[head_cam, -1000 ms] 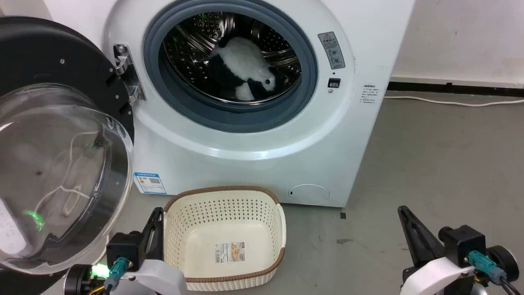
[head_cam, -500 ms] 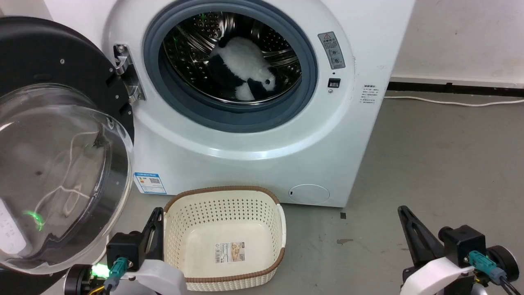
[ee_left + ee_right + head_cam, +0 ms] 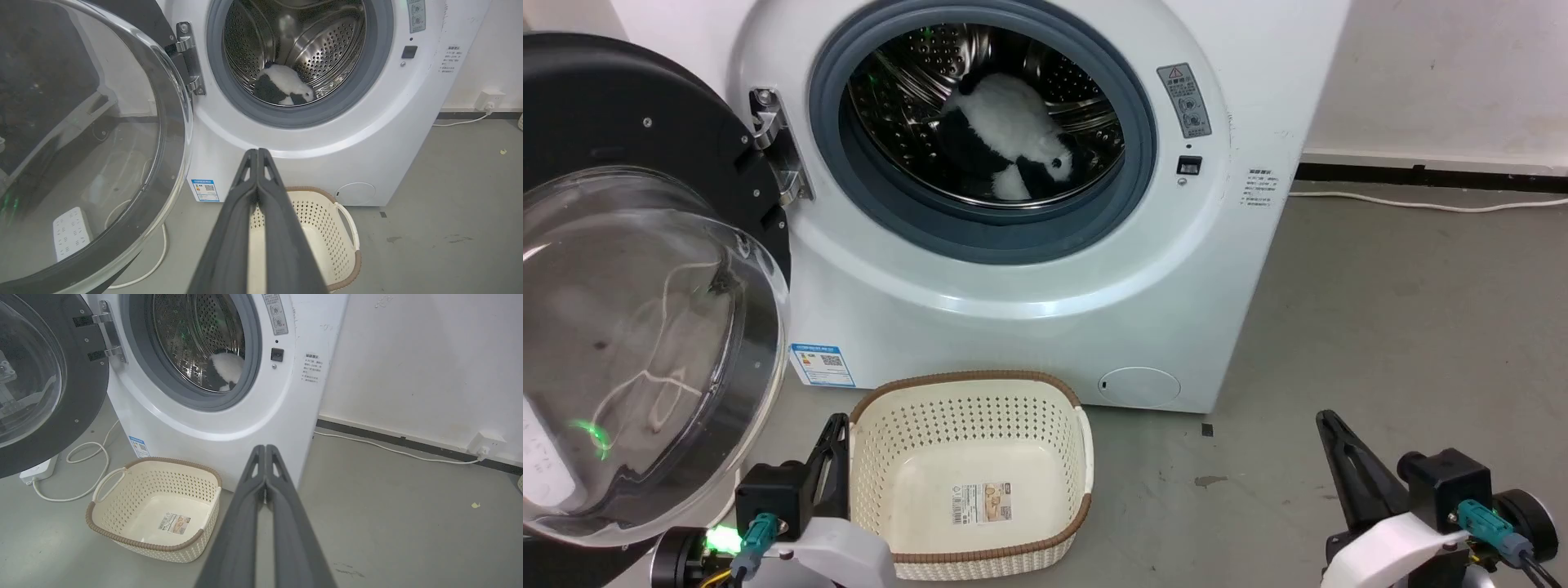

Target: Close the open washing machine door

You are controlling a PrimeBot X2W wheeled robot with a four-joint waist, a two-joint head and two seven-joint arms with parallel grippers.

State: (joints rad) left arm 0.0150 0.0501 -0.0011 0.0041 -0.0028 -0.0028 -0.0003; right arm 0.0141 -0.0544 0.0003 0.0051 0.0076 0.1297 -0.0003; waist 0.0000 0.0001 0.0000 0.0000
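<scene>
**Door position.** The washing machine door is swung fully open to the left of the washing machine. It hangs on the metal hinge at the left edge of the opening. The inner face of the door is turned toward the robot, with the clear glass bowl bulging outward inside the black rim. Neither gripper touches the door.

**Machine.** The white front-loader stands on the grey floor against a pale wall. The grey rubber gasket rings the perforated steel drum. A black-and-white plush toy lies inside the drum. A blue sticker sits low on the front at the left.

**Left gripper.** The left gripper is at the lower left of the head view, just beside the left edge of the basket. Whether it makes contact there cannot be told. Its fingers are pressed together along their length and hold nothing.

**Right gripper.** The right gripper is at the lower right of the head view, over bare floor and well apart from the machine. Its fingers are likewise pressed together and empty.

**Surroundings.** The cream perforated basket with a brown rim rests on the floor directly in front of the machine, with a label on its inner base. A white cable runs along the floor by the wall. A white power strip lies below the open door.
</scene>
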